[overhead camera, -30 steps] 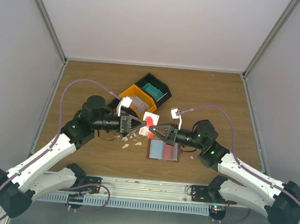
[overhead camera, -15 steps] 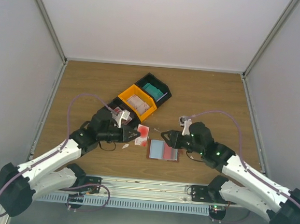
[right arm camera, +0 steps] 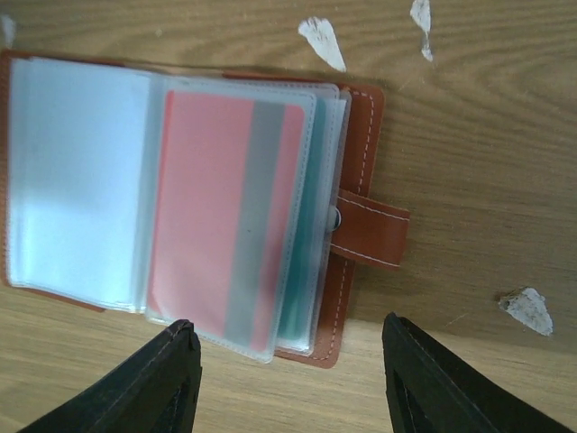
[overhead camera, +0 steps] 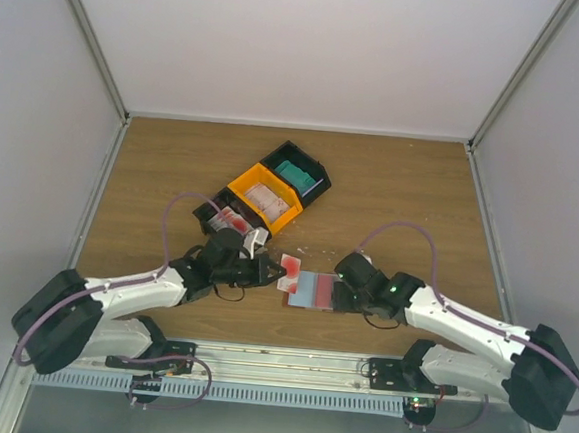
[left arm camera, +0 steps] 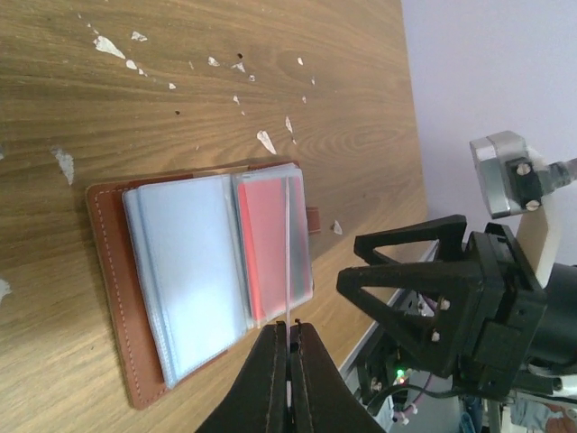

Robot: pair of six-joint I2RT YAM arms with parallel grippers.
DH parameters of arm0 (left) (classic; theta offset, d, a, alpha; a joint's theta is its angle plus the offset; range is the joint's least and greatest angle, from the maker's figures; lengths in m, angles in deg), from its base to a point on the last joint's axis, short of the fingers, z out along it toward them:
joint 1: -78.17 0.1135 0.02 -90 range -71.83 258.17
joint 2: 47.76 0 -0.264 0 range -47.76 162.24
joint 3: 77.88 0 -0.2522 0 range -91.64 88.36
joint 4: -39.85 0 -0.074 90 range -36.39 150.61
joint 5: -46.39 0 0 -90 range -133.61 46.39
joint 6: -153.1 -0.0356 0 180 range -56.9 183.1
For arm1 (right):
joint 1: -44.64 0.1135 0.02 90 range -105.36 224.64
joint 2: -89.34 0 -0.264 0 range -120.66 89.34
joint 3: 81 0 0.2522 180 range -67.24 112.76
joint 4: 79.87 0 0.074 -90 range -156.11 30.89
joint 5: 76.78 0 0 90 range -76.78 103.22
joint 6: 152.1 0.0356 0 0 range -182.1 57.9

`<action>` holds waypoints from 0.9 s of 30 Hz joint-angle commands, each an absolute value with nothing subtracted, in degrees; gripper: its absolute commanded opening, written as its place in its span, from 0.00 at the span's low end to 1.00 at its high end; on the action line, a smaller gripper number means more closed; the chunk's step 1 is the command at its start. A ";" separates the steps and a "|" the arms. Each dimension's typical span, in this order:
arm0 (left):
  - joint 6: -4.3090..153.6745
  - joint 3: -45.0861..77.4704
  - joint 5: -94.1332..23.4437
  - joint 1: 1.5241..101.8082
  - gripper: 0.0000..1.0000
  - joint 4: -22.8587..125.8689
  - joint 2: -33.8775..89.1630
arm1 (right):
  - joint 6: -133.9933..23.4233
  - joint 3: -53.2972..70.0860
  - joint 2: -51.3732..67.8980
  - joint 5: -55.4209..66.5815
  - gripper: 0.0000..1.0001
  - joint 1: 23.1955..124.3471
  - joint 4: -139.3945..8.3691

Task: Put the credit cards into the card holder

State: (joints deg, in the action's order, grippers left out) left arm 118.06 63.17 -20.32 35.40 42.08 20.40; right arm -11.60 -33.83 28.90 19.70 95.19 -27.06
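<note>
Reddish-brown and lying open, the card holder sits on the table between the 2 arms in the top view. The left gripper is clamped on 1 credit card, white with red, just at the holder's left edge. The right gripper is low at its right edge. More cards lie in the orange bin and the black bin further back. The risk here is a push: a card driven in sideways could slide the loose holder instead of entering it.

From the left wrist, the fingers pinch the credit card edge-on, a thin line over the clear sleeves, across the sleeve holding a red card. I cannot tell whether the edge meets an open slot. If it lands on plastic, the card may bend or twist out of the narrow pinch. The right gripper stands spread beyond, holding nothing.

From the right wrist, the jaws are wide and the right gripper hovers at the holder's near edge. The filled sleeve lies loose, with a teal card behind it. A careless close could catch the strap or crumple the sleeves and shut the slot. White scraps lie nearby and could be dragged in.
</note>
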 commanded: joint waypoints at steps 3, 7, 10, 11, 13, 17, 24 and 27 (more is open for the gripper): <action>119.87 61.53 -22.89 33.34 0.00 31.79 25.88 | -12.58 -33.88 23.42 21.25 0.56 96.22 -27.73; 122.40 61.80 -24.15 31.42 0.00 28.19 29.92 | -11.32 -35.10 21.52 22.23 0.50 96.32 -28.96; 126.66 63.32 -28.76 28.82 0.00 23.01 32.47 | -9.91 -36.35 20.70 22.58 0.45 96.41 -30.18; 127.40 63.54 -29.89 28.11 0.00 21.71 33.25 | -9.38 -36.57 20.44 22.74 0.44 96.48 -30.20; 127.66 63.45 -30.67 27.08 0.00 19.59 34.77 | -8.06 -37.41 20.42 23.54 0.44 96.57 -30.06; 127.59 63.39 -32.49 25.63 0.00 16.90 36.86 | -6.82 -39.52 21.67 23.25 0.43 96.71 -30.83; 125.64 63.06 -34.68 25.20 0.00 17.77 38.30 | -6.12 -41.62 27.00 22.40 0.43 96.76 -32.75; 124.69 63.17 -35.40 25.16 0.00 18.96 38.08 | -6.93 -40.21 29.41 22.37 0.46 96.76 -32.59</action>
